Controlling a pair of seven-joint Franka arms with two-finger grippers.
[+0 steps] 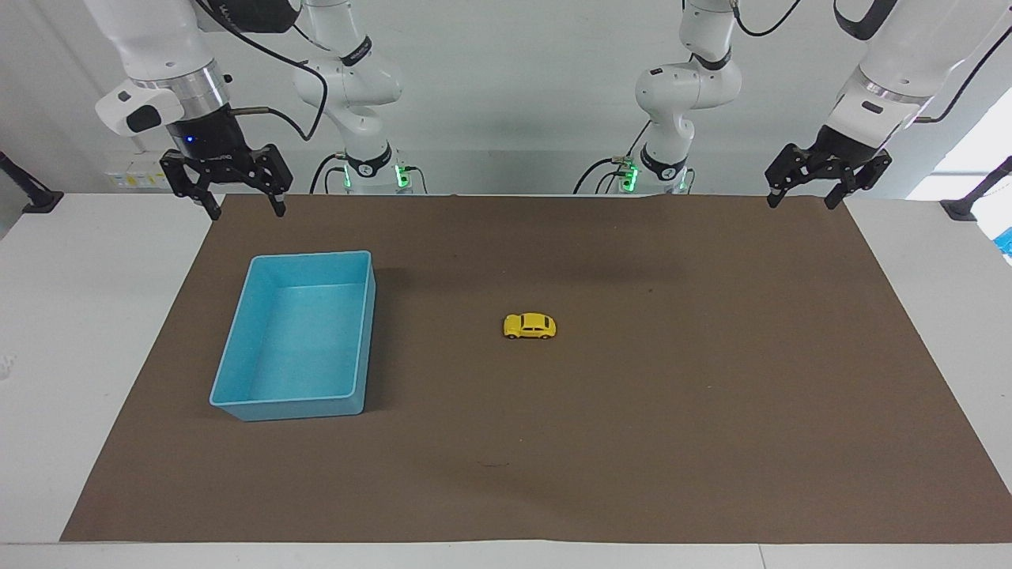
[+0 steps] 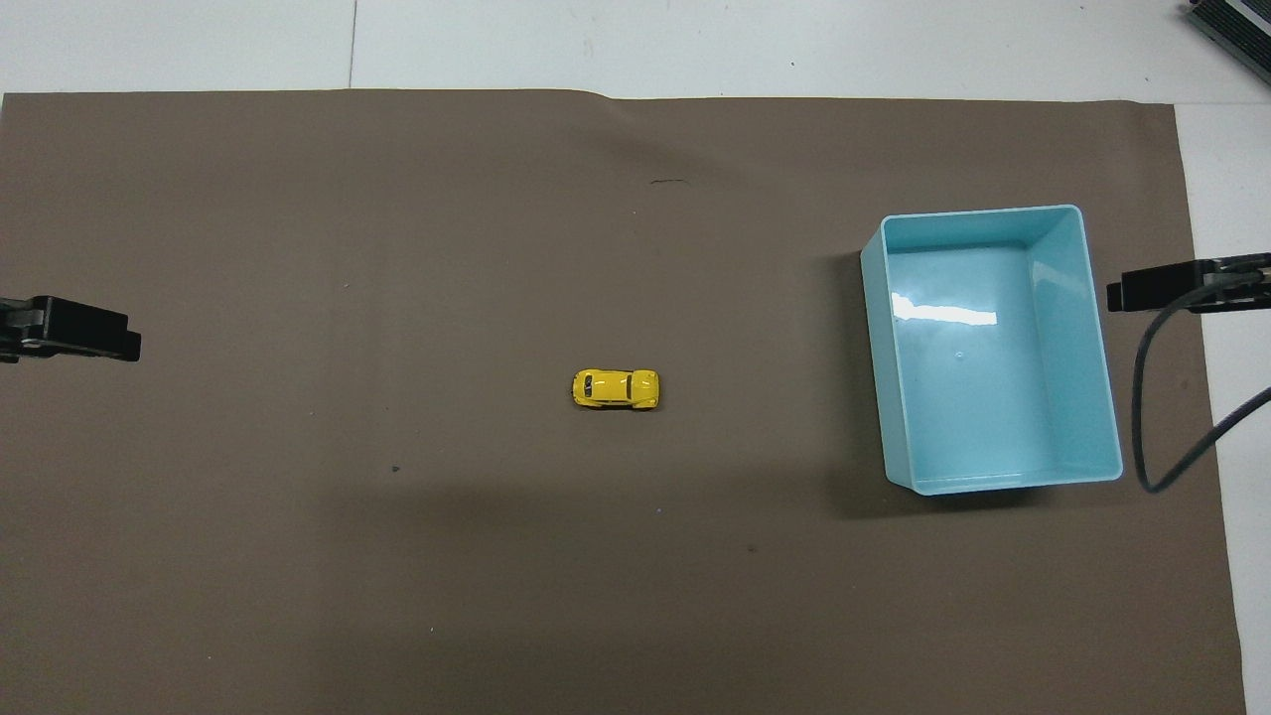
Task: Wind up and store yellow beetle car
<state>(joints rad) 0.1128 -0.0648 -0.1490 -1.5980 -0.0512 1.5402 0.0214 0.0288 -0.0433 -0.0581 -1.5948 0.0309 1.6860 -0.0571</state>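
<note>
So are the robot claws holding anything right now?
Left claw: open, holding nothing.
Right claw: open, holding nothing.

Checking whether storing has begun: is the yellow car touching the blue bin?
Apart. The overhead view shows bare brown mat between the yellow car and the blue bin.

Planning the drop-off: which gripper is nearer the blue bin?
Right. The right gripper hangs open high up at the blue bin's end of the mat; the left gripper waits open over the mat's opposite end.
</note>
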